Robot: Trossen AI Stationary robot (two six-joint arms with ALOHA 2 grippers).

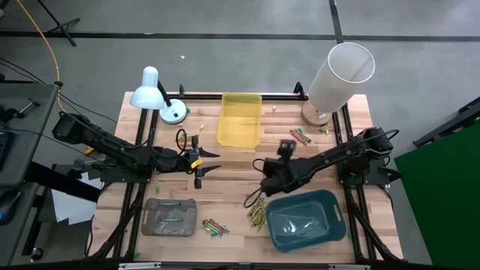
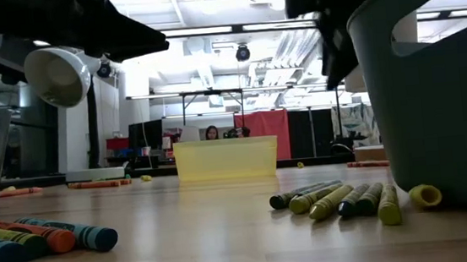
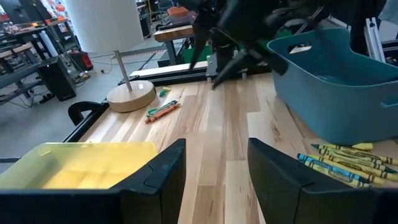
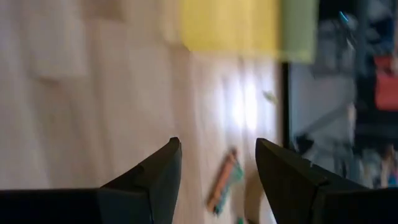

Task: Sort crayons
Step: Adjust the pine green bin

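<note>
Crayons point(image 1: 256, 213) lie heaped just beside the teal tray point(image 1: 328, 222); others sit near the grey tray point(image 1: 150, 223) and by the white tube point(image 1: 341, 75). A yellow tray point(image 1: 240, 120) and a lamp point(image 1: 152, 91) stand at the back of the wooden table point(image 1: 232, 187). The left gripper point(image 1: 208, 163) and right gripper point(image 1: 281, 155) hover mid-table, fingers spread, holding nothing.
</note>
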